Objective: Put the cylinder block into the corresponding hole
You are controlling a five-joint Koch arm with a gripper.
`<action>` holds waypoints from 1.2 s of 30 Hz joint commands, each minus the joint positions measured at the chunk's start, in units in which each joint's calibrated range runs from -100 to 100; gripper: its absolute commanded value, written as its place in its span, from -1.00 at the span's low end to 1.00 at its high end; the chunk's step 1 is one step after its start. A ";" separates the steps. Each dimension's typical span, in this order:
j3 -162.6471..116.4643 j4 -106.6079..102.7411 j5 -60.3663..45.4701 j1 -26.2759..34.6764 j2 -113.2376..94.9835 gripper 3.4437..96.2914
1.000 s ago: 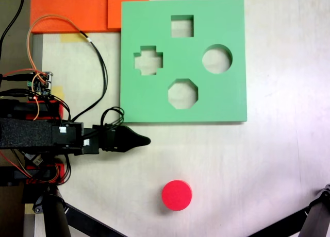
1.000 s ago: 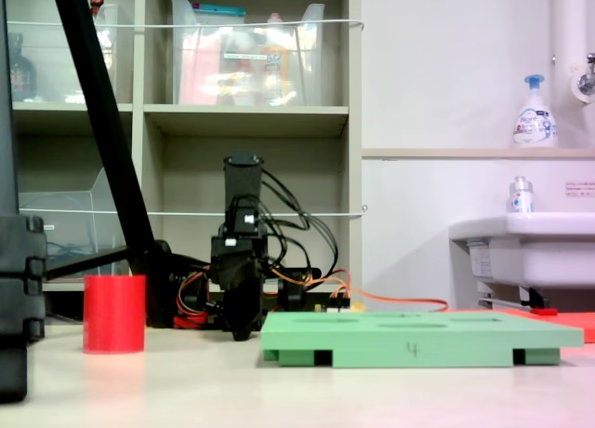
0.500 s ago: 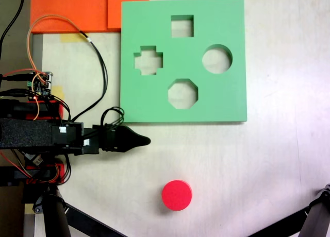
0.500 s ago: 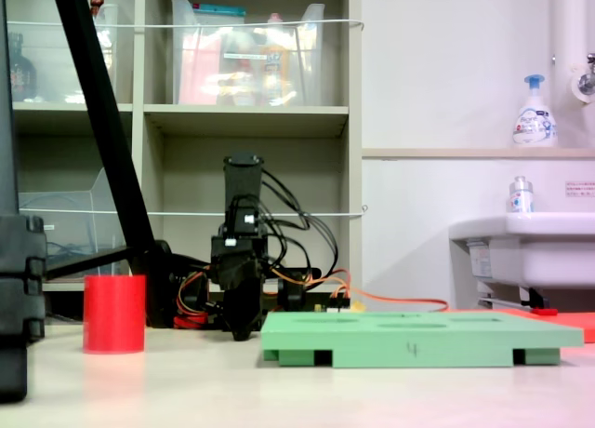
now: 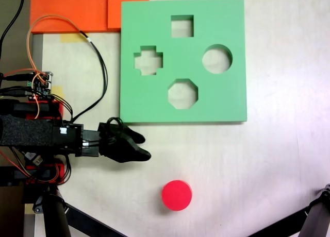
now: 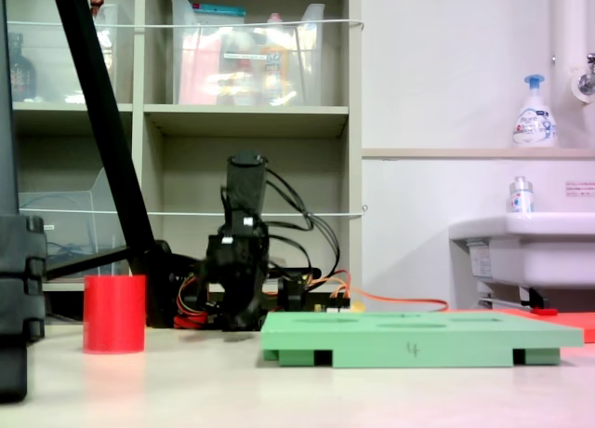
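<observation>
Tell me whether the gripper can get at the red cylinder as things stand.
Probably yes. In the first exterior view, only bare tabletop lies between the gripper and the red cylinder; the green board sits off to the other side.

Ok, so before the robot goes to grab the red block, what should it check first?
1. Red block standing upright on the table, nothing on it: ok.
2. Gripper open enough to go around the block: the jaws look parted in the first exterior view, but whether wide enough: cannot tell.
3. Path from gripper to block clear: ok, only bare table between them in the first exterior view.
4. Round hole in the green board empty: ok.
5. Green board lying flat: ok in the second exterior view.
6. Gripper holding the block: not ok, it is apart from it and holds nothing.
</observation>
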 commanded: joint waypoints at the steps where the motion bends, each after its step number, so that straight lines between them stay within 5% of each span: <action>1: -1.27 24.91 11.77 -0.15 -0.68 0.03; 10: -1.27 35.88 26.23 1.51 -0.68 0.08; 18: -1.27 23.56 26.96 -0.59 -0.68 0.08; 23: -1.27 25.58 25.89 -1.22 -0.68 0.49; 30: -1.27 34.92 25.84 -3.03 0.71 0.81; 36: -0.28 56.40 26.13 -3.91 37.03 0.98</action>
